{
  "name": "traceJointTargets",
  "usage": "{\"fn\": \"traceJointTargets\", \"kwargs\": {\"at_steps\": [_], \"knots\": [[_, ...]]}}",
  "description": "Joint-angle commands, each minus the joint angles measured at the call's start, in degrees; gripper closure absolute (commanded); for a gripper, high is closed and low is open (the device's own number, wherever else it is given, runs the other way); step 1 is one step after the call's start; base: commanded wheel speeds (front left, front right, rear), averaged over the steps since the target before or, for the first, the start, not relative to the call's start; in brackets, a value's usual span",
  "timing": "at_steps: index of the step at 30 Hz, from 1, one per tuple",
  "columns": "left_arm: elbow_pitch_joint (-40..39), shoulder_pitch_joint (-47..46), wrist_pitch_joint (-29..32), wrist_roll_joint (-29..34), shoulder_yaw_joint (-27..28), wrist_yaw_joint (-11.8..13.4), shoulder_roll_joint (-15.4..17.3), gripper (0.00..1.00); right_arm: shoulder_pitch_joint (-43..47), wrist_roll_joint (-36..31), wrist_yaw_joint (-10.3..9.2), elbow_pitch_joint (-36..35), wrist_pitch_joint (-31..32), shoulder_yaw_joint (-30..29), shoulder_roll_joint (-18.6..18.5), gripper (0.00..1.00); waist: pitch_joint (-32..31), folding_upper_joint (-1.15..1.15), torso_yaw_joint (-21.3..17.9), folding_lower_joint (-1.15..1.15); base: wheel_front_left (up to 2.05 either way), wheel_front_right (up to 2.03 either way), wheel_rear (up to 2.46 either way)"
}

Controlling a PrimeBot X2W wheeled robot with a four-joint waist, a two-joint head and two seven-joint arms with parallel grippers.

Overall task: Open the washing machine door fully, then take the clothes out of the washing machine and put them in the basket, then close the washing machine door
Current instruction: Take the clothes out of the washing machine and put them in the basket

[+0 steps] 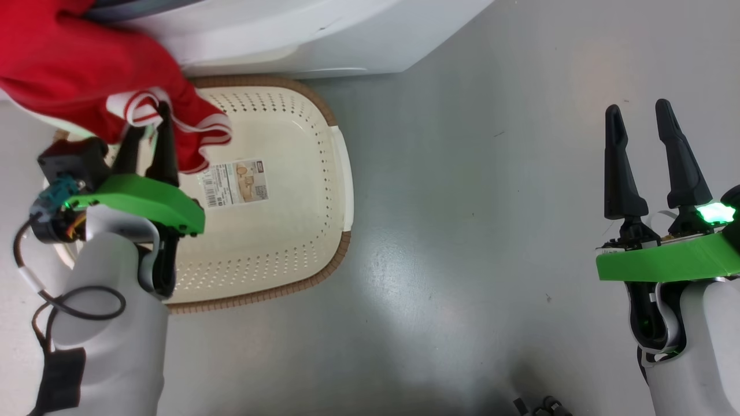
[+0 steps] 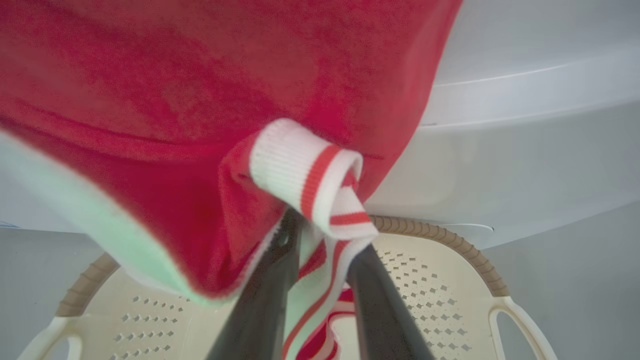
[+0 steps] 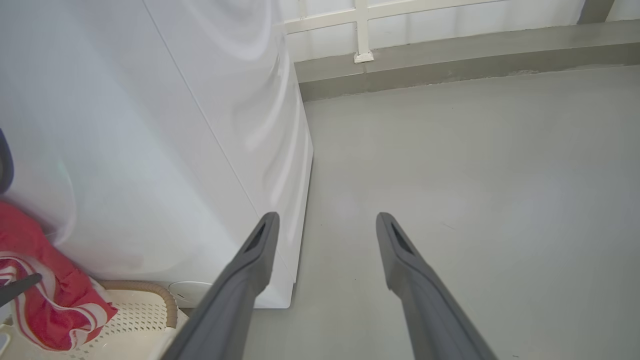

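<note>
1. Floor point(image 1: 462, 231): smooth grey with a dull sheen and pale reflections. It lies under the left gripper point(image 1: 151, 121) and the right gripper point(image 1: 637, 112). In the right wrist view a grey kerb point(image 3: 450, 65) and a white railing point(image 3: 360, 30) stand far ahead of the right gripper.
2. Washing machine point(image 1: 324, 40): white cabinet just ahead of the left gripper. In the right wrist view its side panel stands to the left of the right gripper's fingers.
3. Basket point(image 1: 341, 173): cream, perforated, with a brown rim. It sits on the floor close against the foot of the machine, below and ahead of the left gripper and well apart from the right gripper. A paper label point(image 1: 237, 184) lies on its bottom, just right of the left gripper's fingers.
4. Clothes point(image 1: 69, 58): red with white striped trim, hanging over the basket's left part and draped across the left gripper's fingertips. Cannot tell whether the lowest fold touches the basket bottom.
5. Left gripper: fingers a little apart with the striped trim between them. Cannot tell whether they pinch the trim or it merely hangs there.
6. Right gripper: released, fingers spread wide over bare floor.
</note>
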Motion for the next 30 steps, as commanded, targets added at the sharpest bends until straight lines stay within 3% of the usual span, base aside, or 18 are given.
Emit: {"fn": "traceJointTargets", "kwargs": {"at_steps": [1, 13, 30], "knots": [[-0.4, 0.0, -0.2, 0.5, 1.6, -0.3, 2.1, 0.00, 0.6, 0.4, 0.37, -1.3, -0.3, 1.1, 0.1, 0.00, 0.1, 0.00, -0.1, 0.00, 0.00, 0.00, 0.00], [-2.3, 1.5, -0.2, 0.5, 2.4, -0.3, 1.2, 0.00, 0.8, 0.0, 0.37, -1.0, -0.3, 1.3, -0.2, 0.00, -1.3, 0.00, 0.9, 0.00, 0.00, 0.00, 0.00], [-16.1, 12.3, -0.2, 1.2, 2.6, -0.3, 0.1, 0.00, 2.4, -0.2, 0.37, -0.3, -0.3, 1.6, -1.7, 0.00, -5.4, 0.00, 2.9, 0.00, 0.00, 0.00, 0.00]]}}
